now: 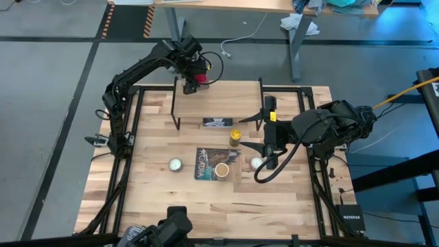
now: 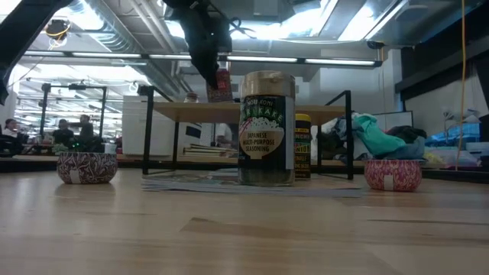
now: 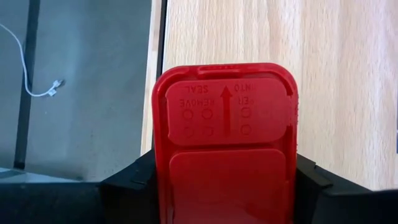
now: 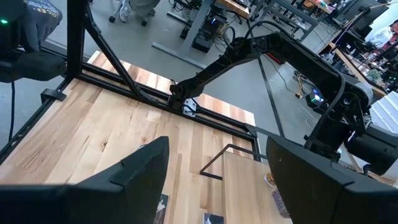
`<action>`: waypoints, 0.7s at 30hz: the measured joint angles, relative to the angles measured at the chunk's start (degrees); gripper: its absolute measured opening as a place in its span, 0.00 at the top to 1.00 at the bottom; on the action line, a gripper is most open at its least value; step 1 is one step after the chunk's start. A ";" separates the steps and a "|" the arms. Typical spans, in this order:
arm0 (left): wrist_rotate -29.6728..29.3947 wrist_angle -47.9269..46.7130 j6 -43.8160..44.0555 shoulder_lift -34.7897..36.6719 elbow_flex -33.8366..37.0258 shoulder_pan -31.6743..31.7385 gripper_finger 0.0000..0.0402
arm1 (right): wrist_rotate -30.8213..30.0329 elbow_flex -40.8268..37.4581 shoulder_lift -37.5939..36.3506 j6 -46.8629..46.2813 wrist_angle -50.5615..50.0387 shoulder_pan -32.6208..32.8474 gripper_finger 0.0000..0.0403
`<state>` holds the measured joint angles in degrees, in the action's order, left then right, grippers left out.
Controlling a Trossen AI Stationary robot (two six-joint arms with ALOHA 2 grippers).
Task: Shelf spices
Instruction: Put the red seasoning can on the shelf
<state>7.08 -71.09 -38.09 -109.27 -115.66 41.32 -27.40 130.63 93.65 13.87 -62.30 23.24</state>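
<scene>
My left gripper point(image 1: 197, 75) is shut on a red square tin point(image 3: 224, 143) over the far left end of the shelf point(image 2: 252, 111), a light-wood board on black legs. The low view shows the tin point(image 2: 220, 85) just above the board; whether it touches, I cannot tell. A tan-lidded jar point(image 1: 221, 169) stands on a flat dark book point(image 1: 206, 165). A dark yellow-lidded jar point(image 1: 235, 137) stands on the table in front of the shelf. My right gripper point(image 1: 260, 132) hangs open above the table, right of the yellow-lidded jar, holding nothing. My left gripper pinches the red tin between its two fingers point(image 3: 127, 186), one on each of two opposite sides point(image 3: 157, 180) near the lid. The fingers slant down from above and from the table's left. The tin stands roughly upright, lid up, over the shelf board.
Two small round white things point(image 1: 175, 164) point(image 1: 256, 162) lie on the table left and right of the book. A flat dark item point(image 1: 218, 123) lies at the shelf's front edge. Black frame rails point(image 1: 137, 137) run along the table's sides. People sit in the room beyond point(image 2: 69, 134).
</scene>
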 joint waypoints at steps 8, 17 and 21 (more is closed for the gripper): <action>0.05 -0.01 0.62 -0.47 0.04 -0.37 0.52 | 0.01 0.00 0.00 -0.07 0.00 0.00 0.32; -0.13 -0.06 1.17 -3.87 0.04 -1.00 0.52 | 0.11 0.00 0.00 -0.07 -0.13 0.00 0.32; -0.17 0.02 0.59 -3.85 0.04 -0.83 0.52 | 0.43 0.00 0.00 -0.09 -0.68 0.00 0.32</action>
<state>6.92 -71.07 -37.50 -113.12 -115.61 40.49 -26.97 130.63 93.65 13.78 -62.99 23.24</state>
